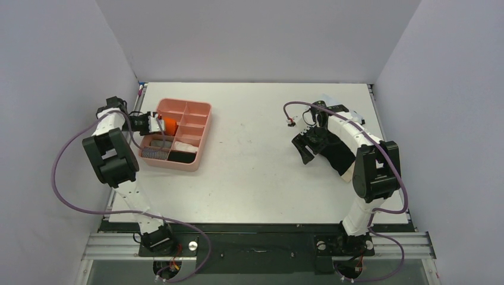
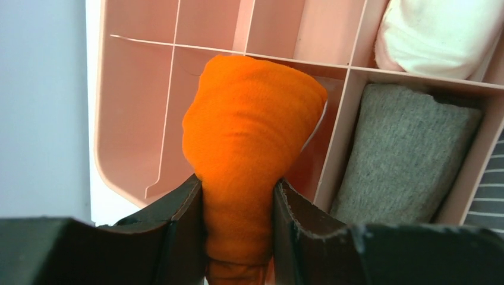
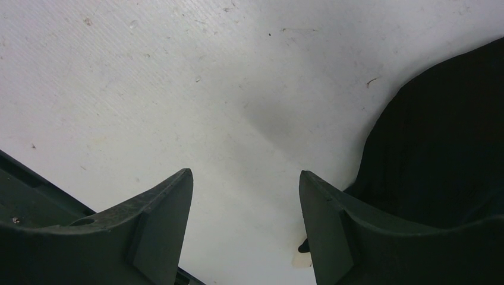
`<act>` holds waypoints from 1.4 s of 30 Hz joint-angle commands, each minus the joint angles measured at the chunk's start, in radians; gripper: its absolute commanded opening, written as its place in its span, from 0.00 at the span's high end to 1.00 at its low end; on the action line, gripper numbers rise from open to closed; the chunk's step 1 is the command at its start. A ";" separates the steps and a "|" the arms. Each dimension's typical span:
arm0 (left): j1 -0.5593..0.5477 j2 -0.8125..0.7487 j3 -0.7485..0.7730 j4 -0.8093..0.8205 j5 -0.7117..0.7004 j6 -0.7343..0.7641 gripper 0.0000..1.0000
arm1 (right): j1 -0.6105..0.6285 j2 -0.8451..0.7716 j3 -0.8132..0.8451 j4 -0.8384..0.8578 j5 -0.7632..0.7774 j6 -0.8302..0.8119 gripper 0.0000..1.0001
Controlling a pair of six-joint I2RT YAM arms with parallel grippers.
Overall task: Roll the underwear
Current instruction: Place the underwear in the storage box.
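My left gripper [image 2: 238,184] is shut on the rolled orange underwear [image 2: 249,142], holding it over a compartment of the pink organiser tray [image 2: 119,119]. From above, that orange underwear [image 1: 170,123] shows at the tray's [image 1: 205,127] left side, with the left gripper [image 1: 156,123] beside it. The black underwear [image 1: 336,151] lies flat on the table at the right, partly under the right arm. My right gripper [image 1: 303,145] hovers open at its left edge. In the right wrist view only bare table lies between the fingers of the right gripper [image 3: 246,178], with the black underwear [image 3: 440,142] off to the right.
Other tray compartments hold a grey roll [image 2: 404,154], a white roll [image 2: 440,35] and a striped piece [image 1: 156,152]. A black roll [image 1: 183,157] fills the tray's near corner. The side walls stand close to both arms.
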 commanded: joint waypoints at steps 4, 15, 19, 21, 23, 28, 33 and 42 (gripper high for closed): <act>-0.022 0.086 0.165 -0.211 -0.055 0.112 1.00 | -0.008 -0.015 0.025 -0.006 0.026 0.014 0.38; -0.044 0.126 0.198 -0.288 -0.151 0.187 1.00 | -0.009 -0.003 0.047 -0.021 0.031 0.019 0.38; -0.054 0.129 0.186 -0.276 -0.189 0.194 1.00 | -0.008 0.003 0.052 -0.023 0.028 0.019 0.38; -0.056 0.127 0.171 -0.253 -0.199 0.197 1.00 | -0.008 0.004 0.052 -0.023 0.027 0.018 0.38; -0.060 0.134 0.174 -0.262 -0.206 0.201 1.00 | -0.008 0.007 0.052 -0.024 0.027 0.019 0.38; -0.068 0.149 0.183 -0.312 -0.257 0.248 1.00 | -0.008 0.013 0.053 -0.023 0.028 0.019 0.38; -0.083 0.176 0.211 -0.341 -0.271 0.241 1.00 | -0.007 0.016 0.051 -0.022 0.026 0.022 0.38; -0.088 0.218 0.273 -0.362 -0.269 0.196 0.94 | -0.006 0.009 0.044 -0.022 0.035 0.022 0.38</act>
